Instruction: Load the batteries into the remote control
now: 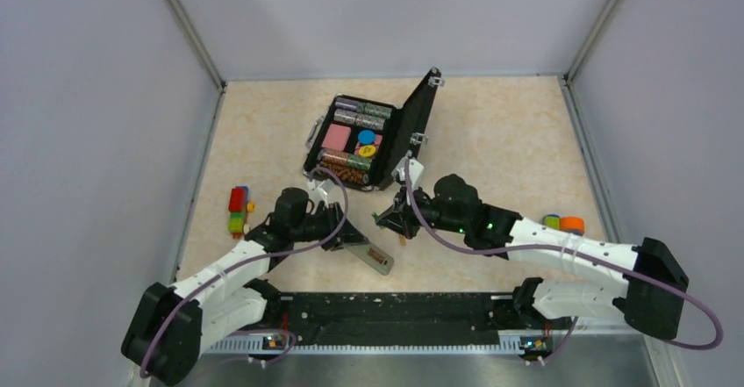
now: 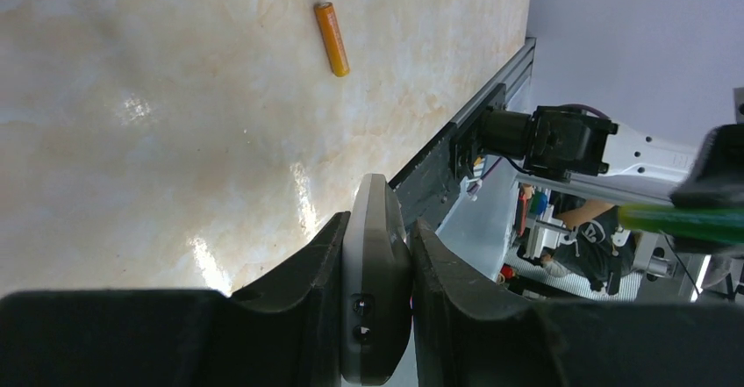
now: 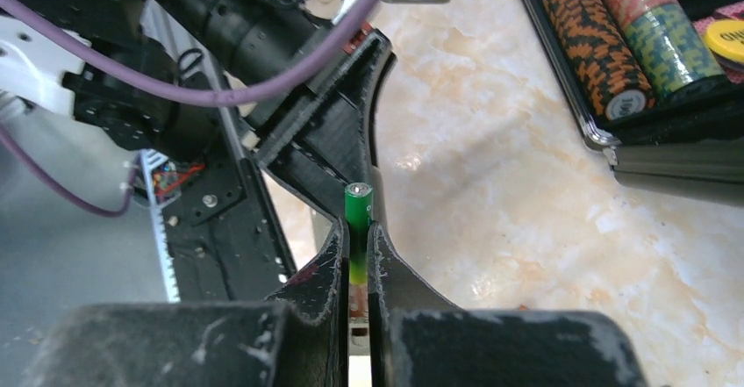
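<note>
My left gripper (image 1: 340, 227) (image 2: 379, 225) is shut on the remote control (image 2: 375, 264), gripping its two flat faces so that its battery bay faces up. In the top view the remote (image 1: 375, 256) sticks out from the jaws toward the front rail. My right gripper (image 1: 387, 221) (image 3: 356, 233) is shut on the green battery (image 3: 358, 216), which points out past the fingertips, close to the left gripper's fingers (image 3: 351, 106). The orange battery (image 2: 332, 38) lies loose on the table beyond the remote, below the right gripper in the top view (image 1: 402, 239).
An open black case (image 1: 412, 132) with poker chip rolls stands behind both grippers, its edge close to the right one (image 3: 667, 154). A multicoloured block toy (image 1: 238, 210) lies at the left. A small orange and green object (image 1: 566, 224) sits at the right. A black rail (image 1: 395, 317) runs along the front.
</note>
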`<action>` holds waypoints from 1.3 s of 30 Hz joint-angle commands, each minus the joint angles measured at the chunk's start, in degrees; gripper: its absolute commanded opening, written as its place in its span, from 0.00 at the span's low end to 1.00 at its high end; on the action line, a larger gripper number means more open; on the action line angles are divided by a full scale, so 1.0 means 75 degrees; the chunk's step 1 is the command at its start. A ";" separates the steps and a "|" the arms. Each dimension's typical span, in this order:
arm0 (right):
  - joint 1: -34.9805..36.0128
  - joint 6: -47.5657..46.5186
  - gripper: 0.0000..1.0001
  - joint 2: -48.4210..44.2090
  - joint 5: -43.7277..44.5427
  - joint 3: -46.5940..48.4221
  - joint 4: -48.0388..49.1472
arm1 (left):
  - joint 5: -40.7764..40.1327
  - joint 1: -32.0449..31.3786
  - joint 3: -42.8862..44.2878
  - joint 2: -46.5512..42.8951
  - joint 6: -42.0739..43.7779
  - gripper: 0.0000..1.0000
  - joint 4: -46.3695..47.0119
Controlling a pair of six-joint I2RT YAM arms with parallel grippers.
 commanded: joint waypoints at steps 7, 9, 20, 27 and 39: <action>0.0081 -0.0961 0.00 -0.0162 0.0065 -0.1165 0.2122 | 0.0458 0.0175 0.0192 0.0426 0.0605 0.00 -0.0243; 0.0079 -0.1003 0.00 -0.0189 0.0038 -0.1409 0.2389 | 0.0345 0.0225 0.0334 0.0525 0.0815 0.00 -0.0635; 0.0608 -0.0997 0.00 0.0777 0.0054 -0.2300 0.4240 | -0.0848 0.0266 0.0259 0.0358 0.1426 0.00 -0.0546; 0.0727 -0.1043 0.00 0.1615 0.0172 -0.2541 0.5428 | -0.1311 0.0278 -0.0004 -0.0199 0.1680 0.00 -0.0344; 0.0778 -0.0695 0.00 0.3103 0.0677 -0.3126 0.8484 | -0.1649 0.0279 -0.0507 -0.0932 0.2051 0.00 -0.0812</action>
